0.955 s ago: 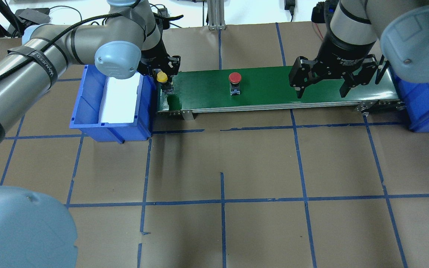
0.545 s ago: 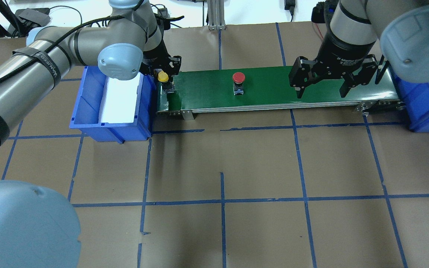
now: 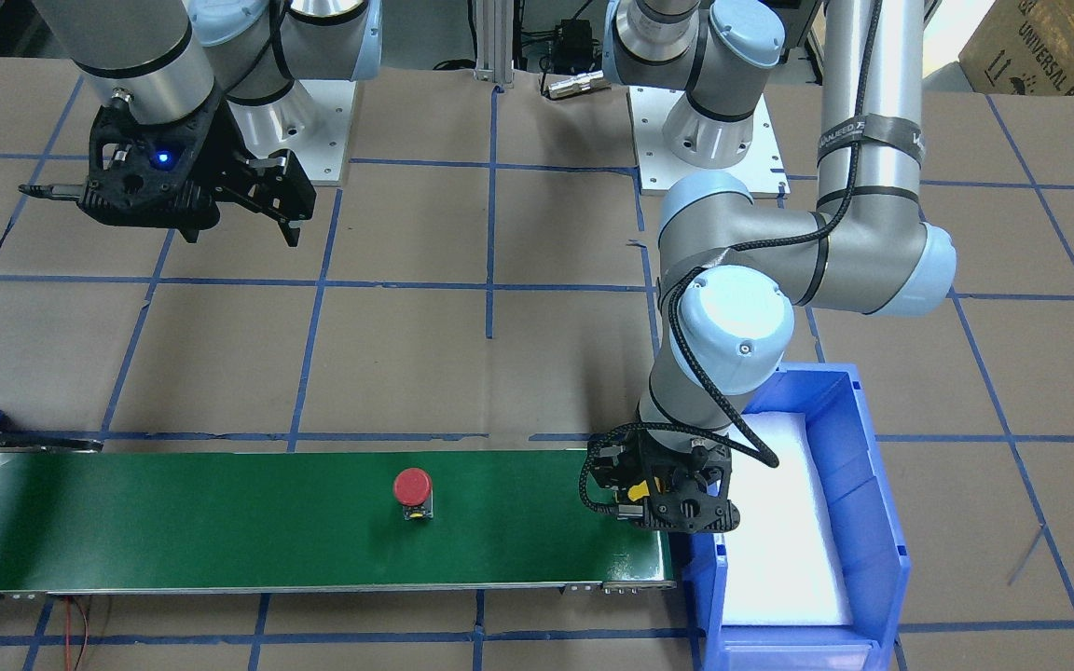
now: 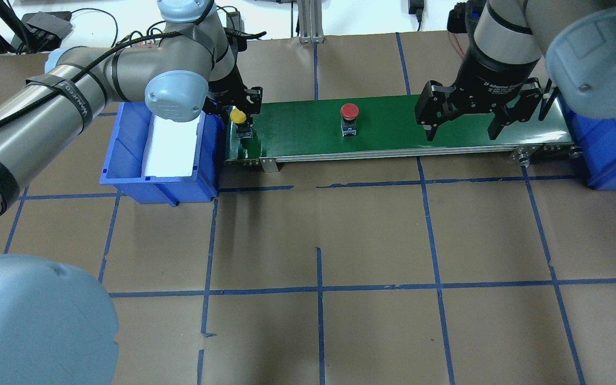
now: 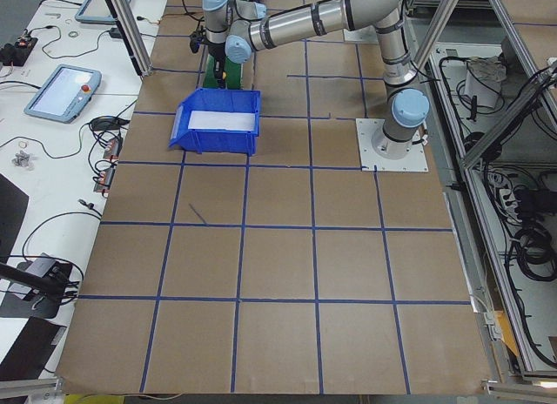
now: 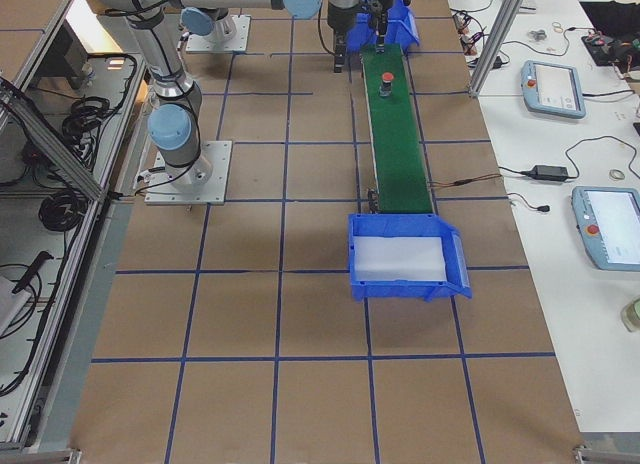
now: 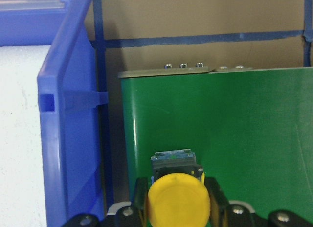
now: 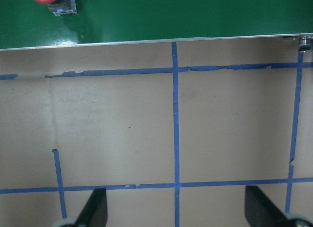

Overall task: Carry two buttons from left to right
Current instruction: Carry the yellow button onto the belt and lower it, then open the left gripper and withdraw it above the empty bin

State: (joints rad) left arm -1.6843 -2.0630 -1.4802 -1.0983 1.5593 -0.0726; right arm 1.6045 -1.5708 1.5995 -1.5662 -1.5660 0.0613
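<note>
**Q:** Overhead exterior view first: where is the yellow button (image 4: 238,116), and by what is it being released?

**A:** It is being released by the left hand (image 4: 239,115). In the left wrist view the fingers (image 7: 142,202) are seen opening around its body just under the cap. It is upright over the left end of the green belt (image 4: 297,131), just beside the blue bin (image 4: 126,160) at the frame's left. Whether the belt is touched cannot be told.

**Q:** Why is it upright?

**A:** Presumably so that it can be set down on its base and carried along without toppling.

**Q:** And the red button (image 4: 349,111)?

**A:** It is stood upright on the belt, left of the belt's middle and well apart from both hands.

**Q:** How is the right hand (image 4: 463,132) held?

**A:** It is held wide open and empty above the table beside the right part of the belt, near the second blue bin (image 4: 607,160). It is judged to be placed there so that the red button can be taken once it is brought within reach.
</note>
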